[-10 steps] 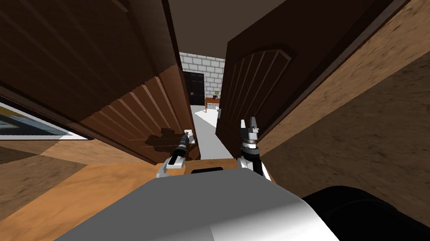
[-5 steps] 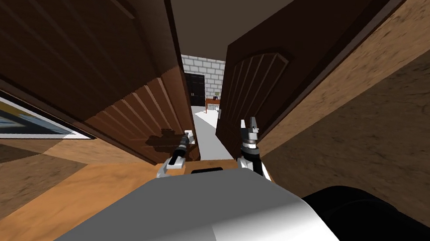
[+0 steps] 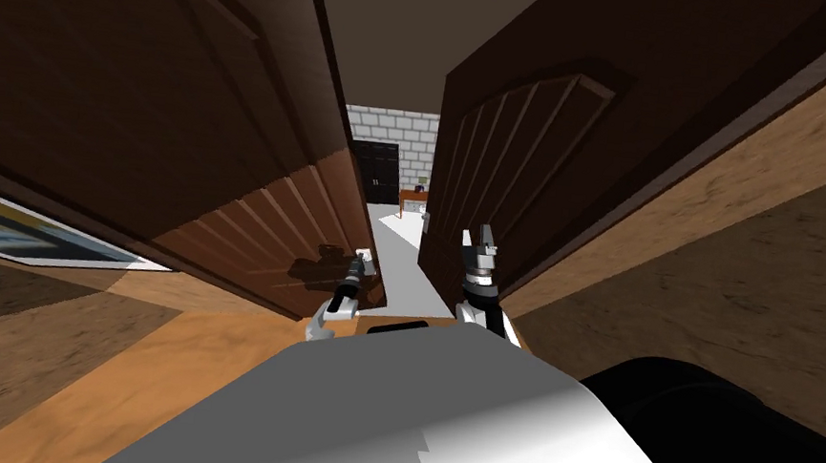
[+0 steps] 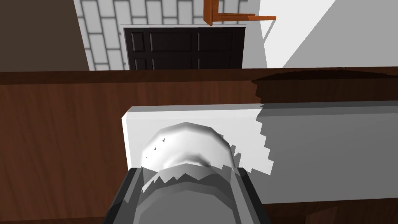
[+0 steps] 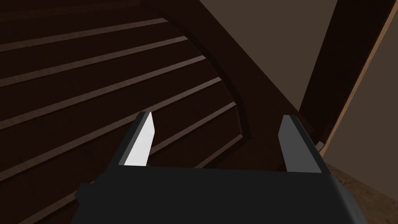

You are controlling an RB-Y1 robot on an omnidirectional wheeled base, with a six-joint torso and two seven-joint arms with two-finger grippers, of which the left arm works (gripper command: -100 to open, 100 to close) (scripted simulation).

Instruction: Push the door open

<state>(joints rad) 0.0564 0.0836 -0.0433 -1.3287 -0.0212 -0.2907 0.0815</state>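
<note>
Left gripper (image 3: pixel 357 266) jaws clamp the knob (image 4: pixel 186 144), good leverage on this stiff, likely heavy door (image 3: pixel 240 215); right gripper (image 3: pixel 480 238) jaws stand open, empty.

Grey brick wall (image 3: pixel 391 126) beyond; dark panelled door (image 3: pixel 379 172); wooden table (image 3: pixel 412 194); framed picture (image 3: pixel 17 235).

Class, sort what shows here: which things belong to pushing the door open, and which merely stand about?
Job: left door, knob, left gripper with jaws shut on it, right door, open right gripper.
Standing about: orange table, framed picture, dark far door, brick wall.
</note>
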